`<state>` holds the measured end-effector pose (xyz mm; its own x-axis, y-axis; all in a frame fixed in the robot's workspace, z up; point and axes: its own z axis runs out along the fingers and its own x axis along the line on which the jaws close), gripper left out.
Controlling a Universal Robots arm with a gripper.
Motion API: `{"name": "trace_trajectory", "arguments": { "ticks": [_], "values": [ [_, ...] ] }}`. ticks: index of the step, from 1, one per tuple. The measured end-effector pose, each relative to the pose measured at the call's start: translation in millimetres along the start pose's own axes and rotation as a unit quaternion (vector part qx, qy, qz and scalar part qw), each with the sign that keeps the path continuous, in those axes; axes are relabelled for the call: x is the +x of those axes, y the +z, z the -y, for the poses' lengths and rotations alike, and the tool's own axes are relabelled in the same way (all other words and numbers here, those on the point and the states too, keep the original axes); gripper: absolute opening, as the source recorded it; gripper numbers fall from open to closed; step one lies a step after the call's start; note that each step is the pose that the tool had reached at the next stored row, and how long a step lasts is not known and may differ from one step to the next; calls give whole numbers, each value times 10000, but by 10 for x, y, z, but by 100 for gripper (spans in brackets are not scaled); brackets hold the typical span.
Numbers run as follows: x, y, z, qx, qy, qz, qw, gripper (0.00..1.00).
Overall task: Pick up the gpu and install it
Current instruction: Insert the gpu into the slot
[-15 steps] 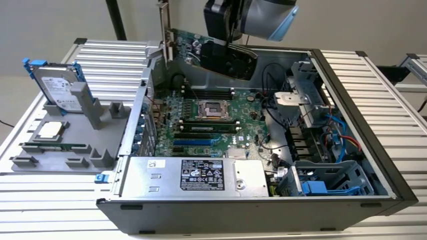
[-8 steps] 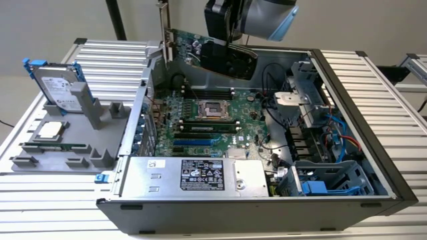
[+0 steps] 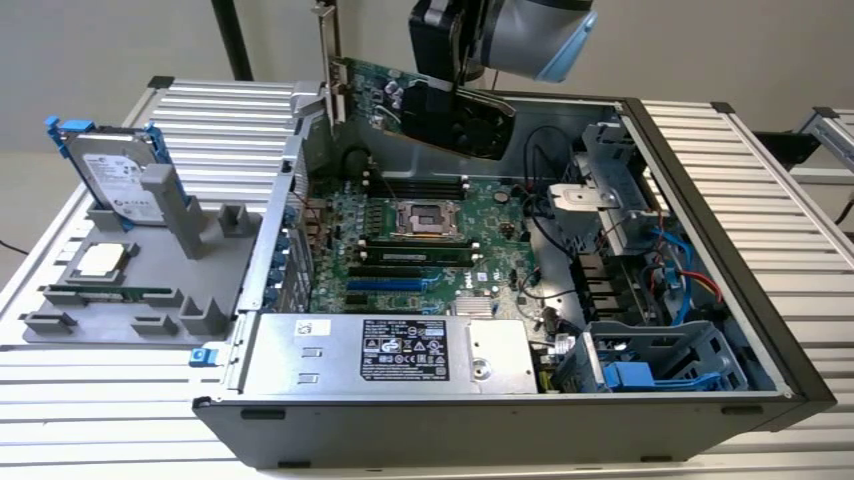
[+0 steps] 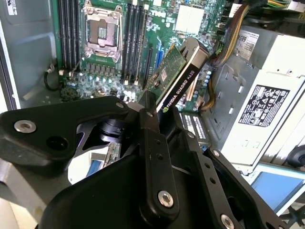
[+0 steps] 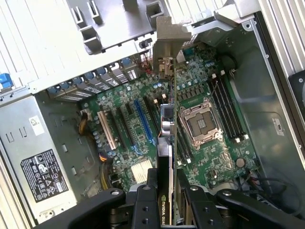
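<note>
The gripper was clenched on the gpu, a flat green circuit-board card with a black cooler shroud and a silver metal end bracket. It held the card tilted in the air above the green motherboard, inside the open dark grey computer case, not yet seated in a slot.
</note>
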<state>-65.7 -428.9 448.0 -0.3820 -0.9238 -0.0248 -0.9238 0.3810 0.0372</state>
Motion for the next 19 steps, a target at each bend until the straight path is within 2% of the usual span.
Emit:
{"name": "trace_trajectory", "arguments": {
  "ticks": [10,19],
  "values": [
    [0,0,0,-6,-237,-9,9997,0],
    [0,0,0,-15,-602,-23,9982,0]
  ]
}}
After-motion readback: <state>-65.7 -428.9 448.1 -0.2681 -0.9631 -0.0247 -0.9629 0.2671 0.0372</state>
